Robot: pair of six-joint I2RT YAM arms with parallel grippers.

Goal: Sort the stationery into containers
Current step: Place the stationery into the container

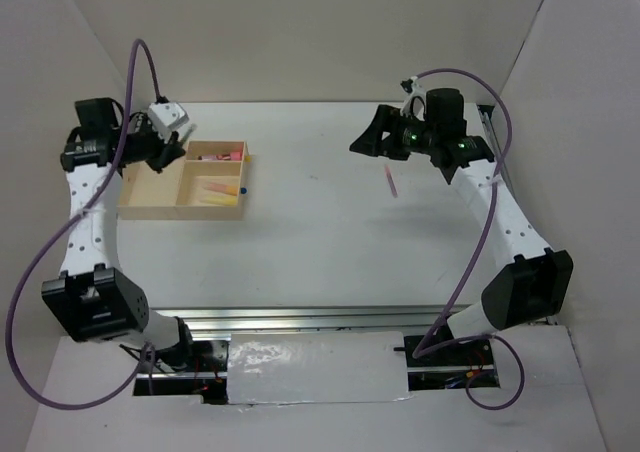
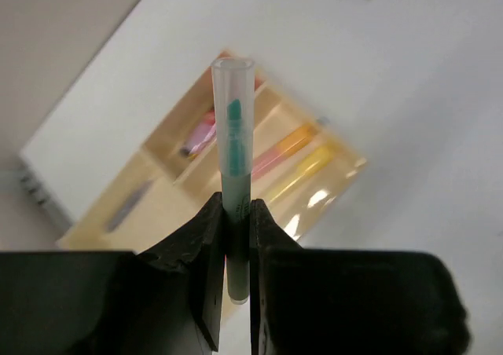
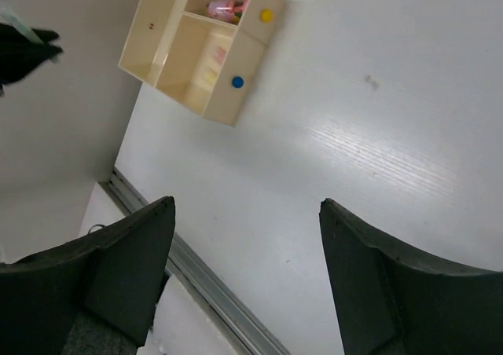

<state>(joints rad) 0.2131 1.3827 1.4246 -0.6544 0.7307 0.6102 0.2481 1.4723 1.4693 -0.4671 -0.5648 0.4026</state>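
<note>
left gripper point(image 2: 236, 214) pinches a clear-capped grey marker point(image 2: 234, 135), seemingly teal-tipped, upright over the pale wooden compartment tray point(image 1: 180, 210) (far left), ready to drop; right gripper point(image 3: 247, 214) gapes wide, empty, near the thin pink pen point(image 1: 390, 182).

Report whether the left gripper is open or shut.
Shut on the clear-capped pen: in the left wrist view the left gripper presses against the pen's barrel from both sides, with no gap.

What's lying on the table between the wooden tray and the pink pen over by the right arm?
Nothing. In the top external view, the table between the tray and the pink pen is bare white surface.
</note>
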